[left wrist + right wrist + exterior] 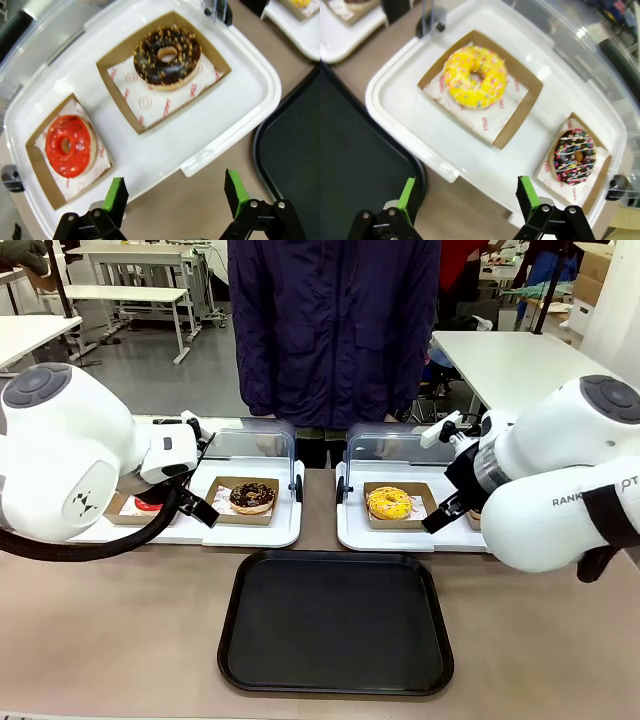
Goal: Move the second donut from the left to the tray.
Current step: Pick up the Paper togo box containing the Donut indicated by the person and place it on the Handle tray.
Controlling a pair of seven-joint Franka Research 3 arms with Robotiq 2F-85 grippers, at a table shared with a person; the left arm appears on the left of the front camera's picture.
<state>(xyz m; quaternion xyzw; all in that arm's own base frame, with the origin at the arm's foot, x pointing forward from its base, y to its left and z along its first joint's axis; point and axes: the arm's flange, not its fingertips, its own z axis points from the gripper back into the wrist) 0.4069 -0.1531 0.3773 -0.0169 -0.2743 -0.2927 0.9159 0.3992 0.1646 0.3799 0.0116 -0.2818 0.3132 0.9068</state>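
Observation:
The second donut from the left [251,496], chocolate-glazed with pale sprinkles, sits in a brown cardboard holder on the left white display tray [268,536]. In the left wrist view this donut [167,56] lies well ahead of my left gripper [176,195], which hovers open and holds nothing over the display tray's near rim. From the front, my left gripper [203,510] hangs just left of the donut. The black tray [335,620] lies bare at the table's middle front, and its edge [295,145] also appears in the left wrist view. My right gripper [467,197] is open with nothing in it.
A red-glazed donut [67,145] sits left of the chocolate one. The right display tray [360,536] holds a yellow donut [475,76] and a dark pink-sprinkled donut [575,155]. Clear lids [255,440] stand raised behind. A person [335,330] stands at the far side.

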